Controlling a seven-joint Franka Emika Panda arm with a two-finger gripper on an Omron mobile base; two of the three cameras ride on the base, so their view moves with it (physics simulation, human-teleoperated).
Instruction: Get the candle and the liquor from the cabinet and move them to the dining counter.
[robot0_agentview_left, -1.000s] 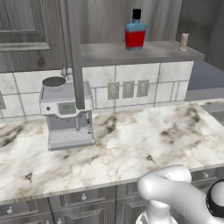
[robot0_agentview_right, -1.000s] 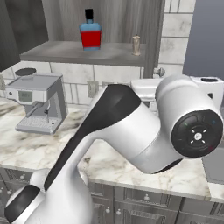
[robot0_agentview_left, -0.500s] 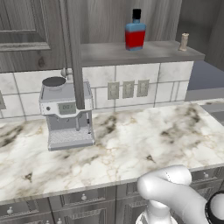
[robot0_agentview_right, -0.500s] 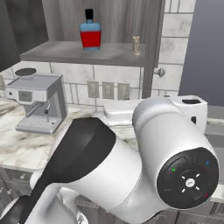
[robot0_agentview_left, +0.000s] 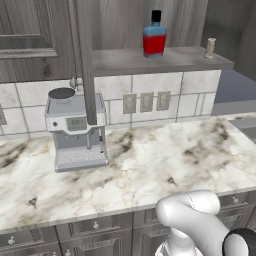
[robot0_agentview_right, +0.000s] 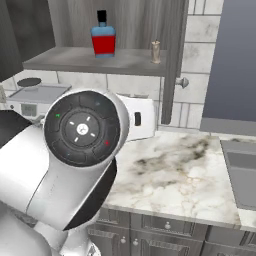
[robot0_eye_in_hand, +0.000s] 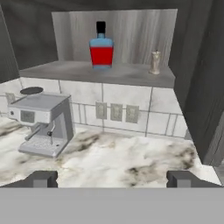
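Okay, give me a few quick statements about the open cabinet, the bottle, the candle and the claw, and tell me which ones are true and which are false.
1. The liquor stands upright on the shelf of the open cabinet. True.
2. The candle lies tipped over on the marble worktop. False: it stands upright on the cabinet shelf, to the right of the bottle in the hand view.
3. The claw is closed on the liquor. False: its fingertips stand wide apart with nothing between them, well short of the shelf.
4. A coffee machine sits on the worktop below the cabinet. True.
5. The candle touches the bottle. False: a clear gap separates them.
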